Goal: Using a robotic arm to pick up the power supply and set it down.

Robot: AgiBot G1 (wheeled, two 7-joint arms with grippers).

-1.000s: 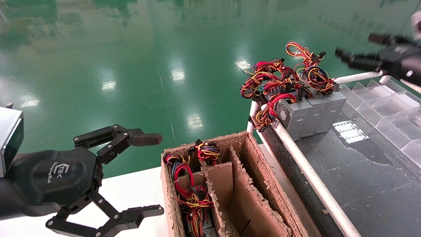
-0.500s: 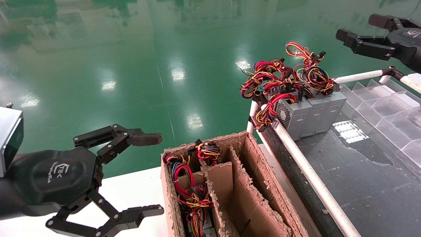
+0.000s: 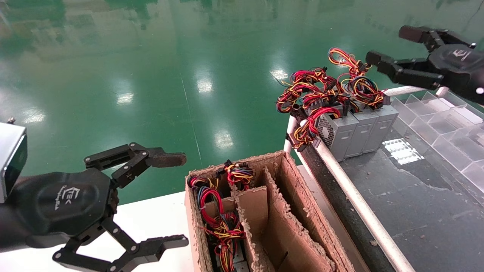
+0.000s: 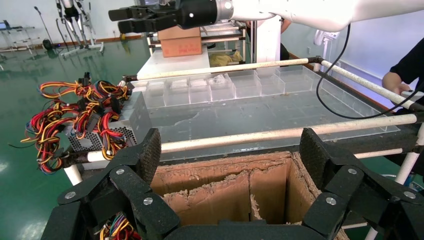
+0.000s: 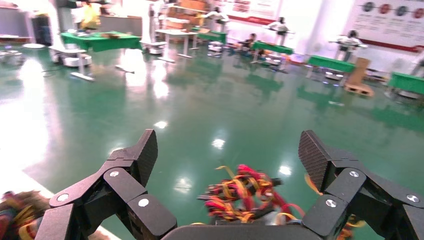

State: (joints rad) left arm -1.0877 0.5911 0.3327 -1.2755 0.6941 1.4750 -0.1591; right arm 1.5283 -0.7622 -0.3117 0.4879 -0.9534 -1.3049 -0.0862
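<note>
Three grey power supplies stand side by side at the far left corner of the black table: a plain one (image 3: 383, 122) on the right, a plain one (image 3: 361, 132) in the middle and a mesh-faced one (image 3: 336, 132) on the left. Looped red, yellow and black wires (image 3: 332, 87) pile on top of them. My right gripper (image 3: 387, 45) hangs open in the air just right of and above the wires. In the right wrist view the wire bundle (image 5: 245, 192) lies below the open gripper (image 5: 229, 150). My left gripper (image 3: 183, 200) is open and empty, left of the cardboard box.
A divided cardboard box (image 3: 298, 189) stands in front of me; its left cells hold more wired units (image 3: 219, 223). A white rail (image 3: 351, 192) edges the black table (image 3: 416, 200). Clear plastic dividers (image 3: 438, 124) line the table's right side.
My right gripper has moved left and up, closer to the wire bundles on the power supplies, and stays open. The left arm has not moved.
</note>
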